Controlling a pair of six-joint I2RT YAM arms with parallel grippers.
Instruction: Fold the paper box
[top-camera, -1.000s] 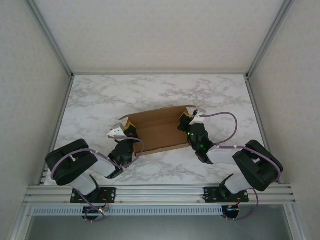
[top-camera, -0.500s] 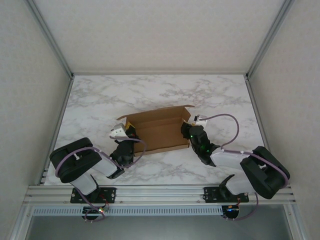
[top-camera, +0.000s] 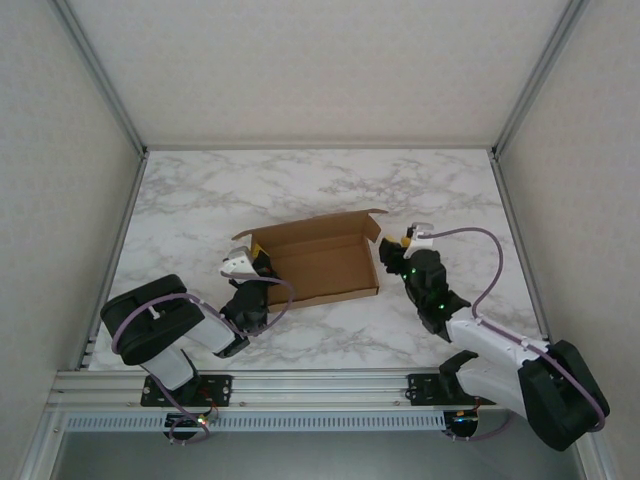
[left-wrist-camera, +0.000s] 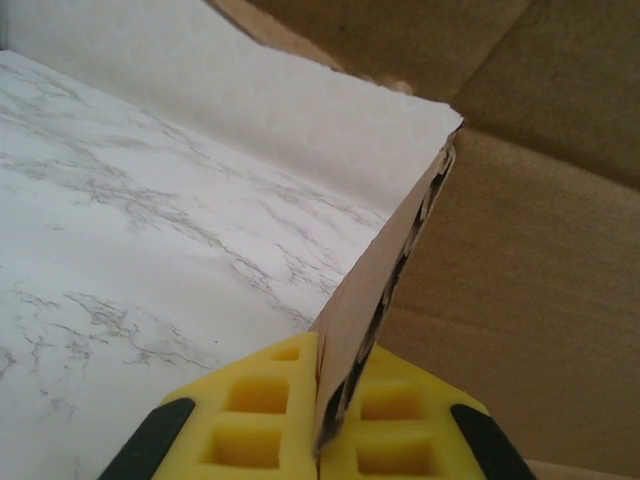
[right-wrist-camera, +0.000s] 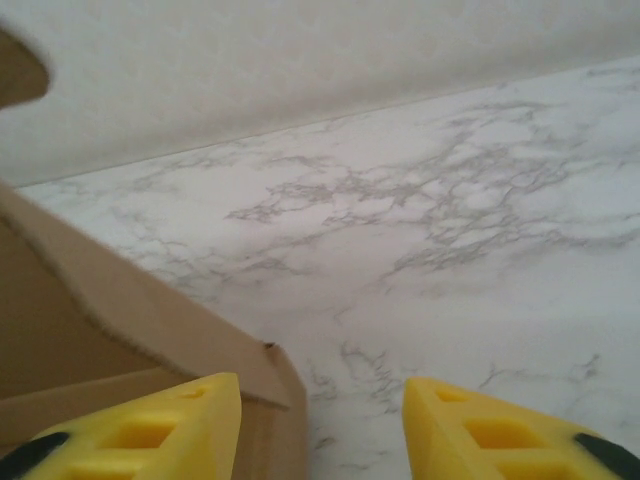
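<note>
right pincer (right-wrist-camera: 320, 398): opened | off paper box (top-camera: 320, 265) | moved right

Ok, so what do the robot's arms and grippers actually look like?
The left arm and right arm are black with white sections, each trailing a looping purple cable. Green lights dot the right arm. The left gripper and right gripper have yellow fingers with square moulded recesses and black backing.
</note>
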